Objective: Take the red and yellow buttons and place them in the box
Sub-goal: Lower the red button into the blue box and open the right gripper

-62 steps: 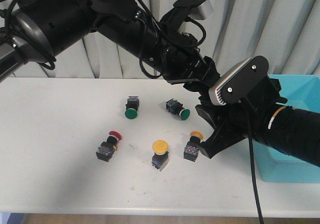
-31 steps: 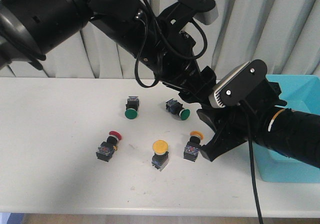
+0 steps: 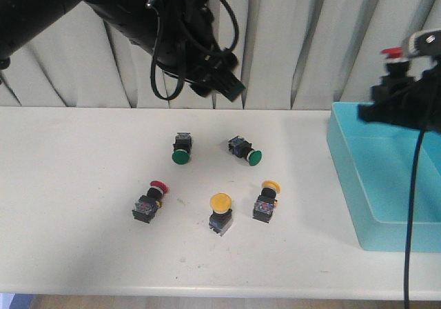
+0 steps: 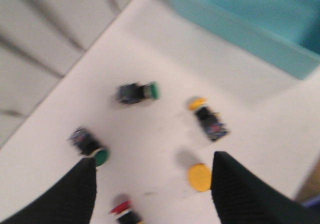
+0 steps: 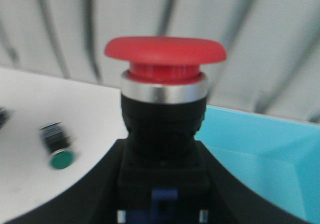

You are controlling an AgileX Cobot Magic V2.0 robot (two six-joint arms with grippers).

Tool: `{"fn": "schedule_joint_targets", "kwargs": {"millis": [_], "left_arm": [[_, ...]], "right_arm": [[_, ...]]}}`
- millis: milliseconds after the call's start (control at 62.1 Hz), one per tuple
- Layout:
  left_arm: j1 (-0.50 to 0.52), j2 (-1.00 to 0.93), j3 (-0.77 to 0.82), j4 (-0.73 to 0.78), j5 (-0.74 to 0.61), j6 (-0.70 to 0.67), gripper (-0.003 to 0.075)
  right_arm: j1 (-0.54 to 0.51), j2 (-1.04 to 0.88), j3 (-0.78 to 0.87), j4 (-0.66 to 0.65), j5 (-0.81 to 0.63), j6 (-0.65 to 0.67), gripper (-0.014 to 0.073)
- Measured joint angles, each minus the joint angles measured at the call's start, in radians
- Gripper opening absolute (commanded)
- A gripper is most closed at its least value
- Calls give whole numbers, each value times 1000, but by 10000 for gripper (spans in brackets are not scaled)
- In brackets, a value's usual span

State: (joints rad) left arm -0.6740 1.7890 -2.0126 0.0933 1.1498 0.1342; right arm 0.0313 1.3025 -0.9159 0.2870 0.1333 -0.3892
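Observation:
My right gripper (image 3: 394,74) is shut on a red button (image 3: 392,52), held upright above the far left corner of the turquoise box (image 3: 344,164). In the right wrist view the red cap (image 5: 165,51) stands above the black fingers (image 5: 95,184), with the box (image 5: 260,149) behind it. My left gripper (image 3: 222,81) is open and empty, high above the table's back. On the table lie a red button (image 3: 149,202) and two yellow buttons (image 3: 220,211) (image 3: 266,200). The left wrist view shows a yellow cap (image 4: 199,177), the other yellow button (image 4: 207,119) and the red one (image 4: 122,211).
Two green buttons (image 3: 181,148) (image 3: 244,150) lie behind the red and yellow ones; one shows in the right wrist view (image 5: 57,146). A grey curtain hangs behind the table. The table's front edge runs below the buttons.
My right arm has swung from the table's middle up and to the right, over the box. My left arm has risen and drawn back to the left. The buttons on the table have not moved.

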Motion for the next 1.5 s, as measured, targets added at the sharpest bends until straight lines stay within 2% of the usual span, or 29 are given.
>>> {"fn": "schedule_joint_targets", "kwargs": {"millis": [193,370,532,644,805,983,1111,1272,1498], "left_arm": [[0,5,0,128,0,-42,336],[0,16,0,152,0,-44,317],[0,16,0,155,0,-44,317],[0,16,0,156,0,-44,317],[0,16,0,157,5,-44,317],[0,16,0,157,9,-44,317],[0,16,0,158,9,-44,317],[0,16,0,158,10,-44,317],[0,16,0,176,10,-44,327]], "right_arm": [[-143,246,-195,54,154,4,10],[-192,486,-331,51,292,5,23],[-198,659,-410,23,350,7,49],[-198,740,-447,7,374,7,87],[-198,829,-495,-7,436,7,209],[-198,858,-547,-14,495,9,437],[-198,860,-575,-43,515,8,558],[-198,815,-610,-73,564,10,587],[-190,580,-618,-74,589,23,583]]}}
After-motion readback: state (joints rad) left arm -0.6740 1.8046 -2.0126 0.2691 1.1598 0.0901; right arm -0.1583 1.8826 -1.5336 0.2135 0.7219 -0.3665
